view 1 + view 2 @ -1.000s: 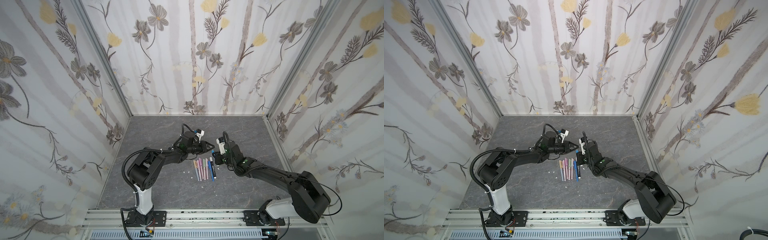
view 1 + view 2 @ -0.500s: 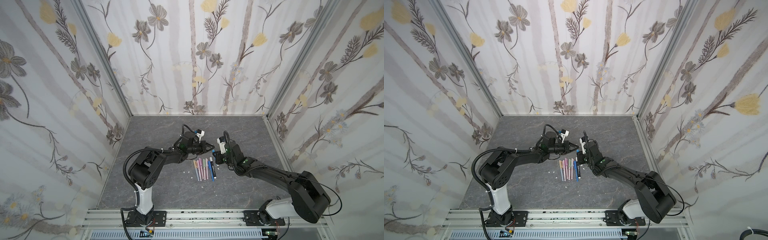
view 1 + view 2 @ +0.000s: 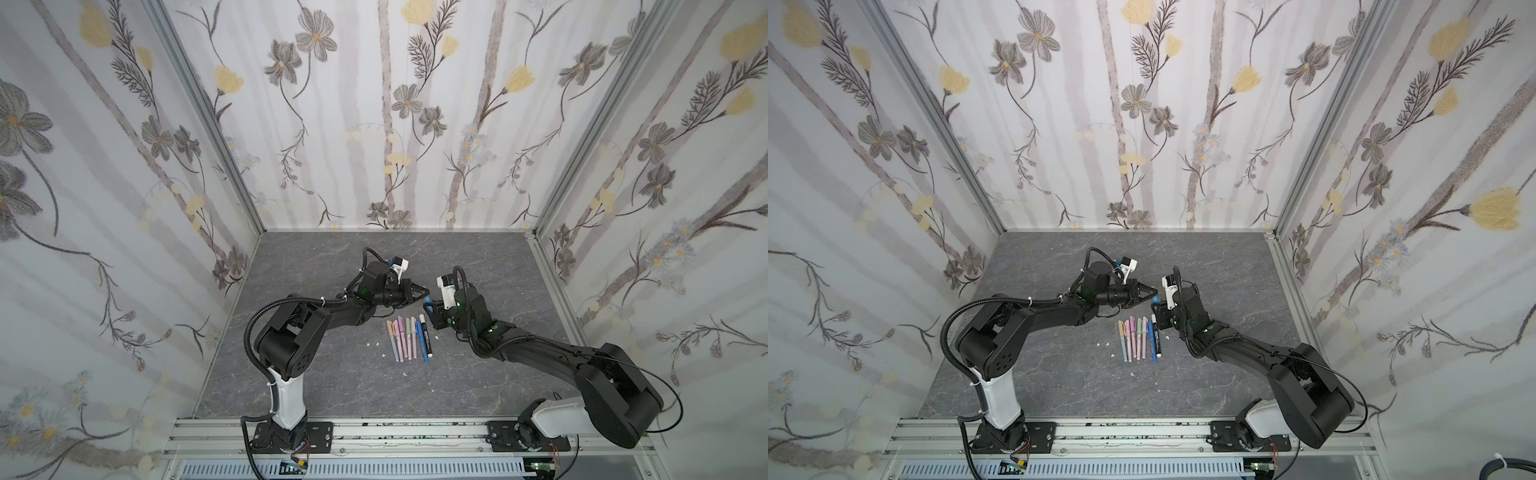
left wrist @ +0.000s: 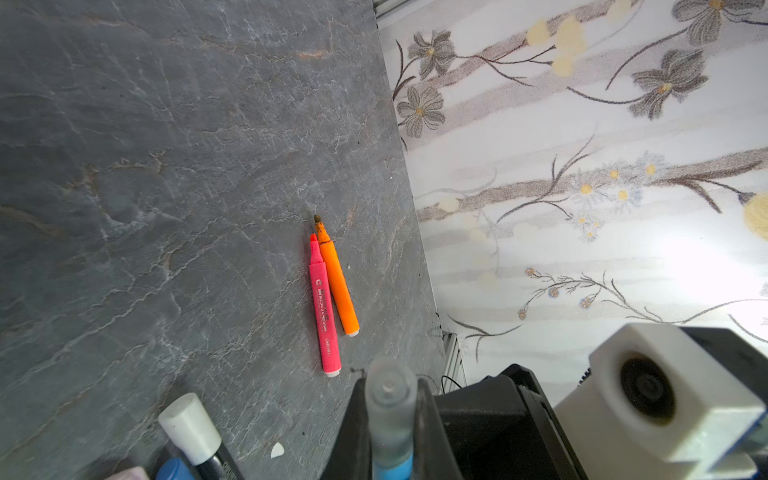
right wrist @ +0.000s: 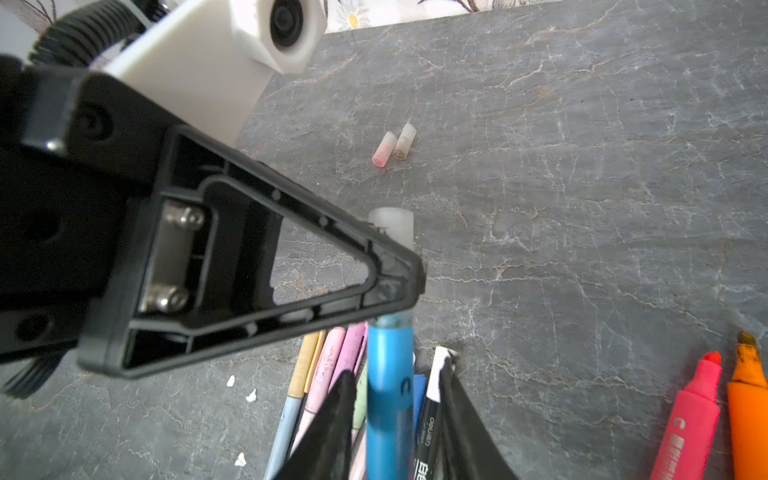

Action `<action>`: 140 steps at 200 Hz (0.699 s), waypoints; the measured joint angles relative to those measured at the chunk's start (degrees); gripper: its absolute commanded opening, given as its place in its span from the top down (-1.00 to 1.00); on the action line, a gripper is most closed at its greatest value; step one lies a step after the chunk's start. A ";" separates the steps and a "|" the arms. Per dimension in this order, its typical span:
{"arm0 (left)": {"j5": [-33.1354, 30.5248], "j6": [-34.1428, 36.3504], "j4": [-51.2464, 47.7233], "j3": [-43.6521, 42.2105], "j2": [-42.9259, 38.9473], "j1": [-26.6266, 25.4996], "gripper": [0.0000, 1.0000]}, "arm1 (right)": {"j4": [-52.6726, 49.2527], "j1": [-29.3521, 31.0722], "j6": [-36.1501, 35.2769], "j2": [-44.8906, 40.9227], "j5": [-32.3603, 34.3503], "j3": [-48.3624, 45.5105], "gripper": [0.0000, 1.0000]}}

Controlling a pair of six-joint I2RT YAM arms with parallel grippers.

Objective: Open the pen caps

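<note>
A blue pen [image 5: 388,415] with a frosted cap [image 5: 391,228] hangs above the table between the two arms. My left gripper [image 4: 390,382] is shut on that cap [image 4: 390,399]; in both top views it [image 3: 426,296] [image 3: 1155,296] points right. My right gripper [image 5: 397,370] straddles the blue barrel with a gap on each side, so it is open; it [image 3: 430,309] [image 3: 1156,309] faces the left one. A row of pastel pens [image 3: 405,338] [image 3: 1136,338] lies just below. Two loose caps [image 5: 384,149] [image 5: 405,141] lie further off.
A black marker with a white cap [image 3: 424,334] [image 4: 191,432] ends the row. An uncapped red marker [image 4: 324,303] and an orange one [image 4: 338,282] lie side by side under the right arm. Small white specks [image 3: 376,344] dot the grey table [image 3: 332,257].
The left jaws have closed on the blue pen's cap, and the right jaws have parted from its barrel. Both arms have hardly shifted.
</note>
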 measured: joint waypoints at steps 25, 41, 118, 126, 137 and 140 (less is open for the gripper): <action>0.02 -0.55 0.31 0.24 -0.02 0.11 1.00 | 1.38 -0.26 -0.02 1.60 -0.37 0.13 0.58; 0.02 -1.01 0.31 0.42 -0.11 0.15 1.00 | 2.05 -0.26 -0.02 2.38 -1.22 0.15 0.76; 3.87 4.00 -8.81 8.24 0.96 1.62 1.00 | 5.64 -0.20 1.07 0.66 0.66 -1.07 1.00; 4.63 5.18 -10.64 9.60 1.25 1.70 1.00 | 6.05 -0.13 1.11 0.11 1.20 -1.51 1.00; 5.79 6.56 -13.38 11.34 1.66 1.75 1.00 | 6.45 0.00 1.51 -0.66 1.77 -2.16 1.00; 6.08 6.84 -13.86 11.76 1.81 1.75 1.00 | 6.51 0.04 1.53 -0.94 1.92 -2.38 1.00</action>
